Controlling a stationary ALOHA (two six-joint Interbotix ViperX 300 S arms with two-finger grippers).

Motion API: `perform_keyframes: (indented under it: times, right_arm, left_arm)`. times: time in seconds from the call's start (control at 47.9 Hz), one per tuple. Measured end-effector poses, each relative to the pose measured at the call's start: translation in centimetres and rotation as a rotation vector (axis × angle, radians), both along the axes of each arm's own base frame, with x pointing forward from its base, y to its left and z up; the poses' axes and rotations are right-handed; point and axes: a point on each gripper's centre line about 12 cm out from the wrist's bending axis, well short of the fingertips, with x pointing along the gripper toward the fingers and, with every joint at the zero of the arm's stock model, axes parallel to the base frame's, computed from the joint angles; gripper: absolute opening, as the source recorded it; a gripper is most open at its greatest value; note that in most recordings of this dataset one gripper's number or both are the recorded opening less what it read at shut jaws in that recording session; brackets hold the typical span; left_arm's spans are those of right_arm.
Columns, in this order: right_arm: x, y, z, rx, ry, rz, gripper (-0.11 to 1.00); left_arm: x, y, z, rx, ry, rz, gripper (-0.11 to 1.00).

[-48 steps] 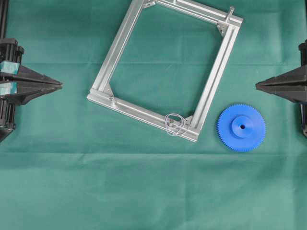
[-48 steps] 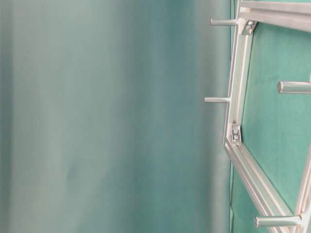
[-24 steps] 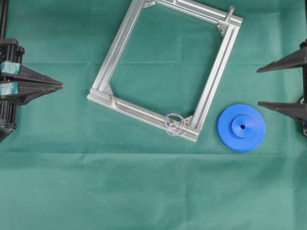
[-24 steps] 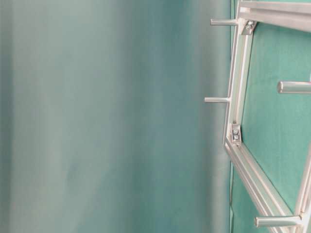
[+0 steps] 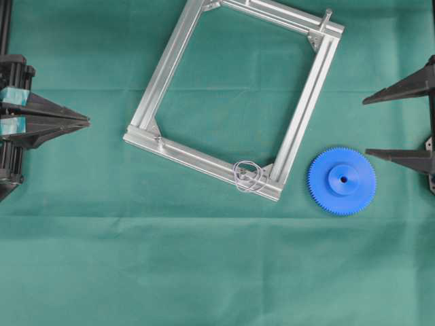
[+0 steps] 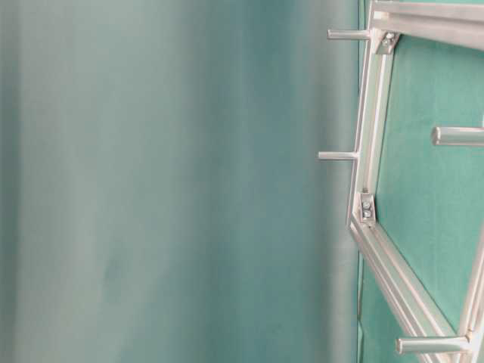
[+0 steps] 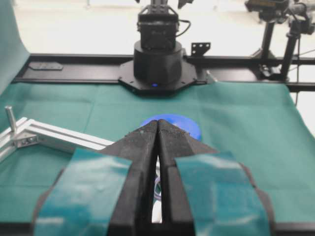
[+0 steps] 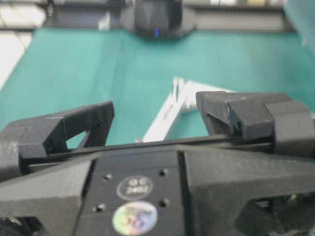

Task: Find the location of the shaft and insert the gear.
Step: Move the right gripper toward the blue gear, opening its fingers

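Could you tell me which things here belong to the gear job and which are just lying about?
For the job:
- gear, flat on the cloth
- shaft with wire loops, at the frame's near corner
- right gripper, open
- frame, carrying the shaft

Lying about:
- bare pin at the far corner
- left gripper, shut

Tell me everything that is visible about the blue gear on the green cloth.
The gear is a flat, bright-blue toothed wheel, plastic by its look, with fine teeth all around its rim, a raised round hub and a small dark centre hole. It lies flat on the green cloth, just right of the aluminium frame, near its lower right corner but apart from it. Nothing grips or touches it; the open right gripper is above and to its right.
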Motion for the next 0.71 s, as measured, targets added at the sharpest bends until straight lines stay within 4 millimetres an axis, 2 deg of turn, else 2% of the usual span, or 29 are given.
perform_keyframes:
  times: [0.292,0.521,0.709]
  right_arm:
    - [-0.7,0.0,-0.7,0.050,0.235,-0.020,0.92]
    - [-0.9,0.0,-2.1,0.099,0.439,-0.048,0.92]
    - [-0.9,0.0,-3.1,0.108,0.536,-0.061,0.92]
  left_arm:
    - [0.0,0.3,-0.1,0.000,0.009,0.014,0.01]
    - [0.0,0.5,-0.2,0.000,0.021,0.024,0.01]
    - [0.0,0.5,-0.2,0.000,0.023,0.026,0.01]
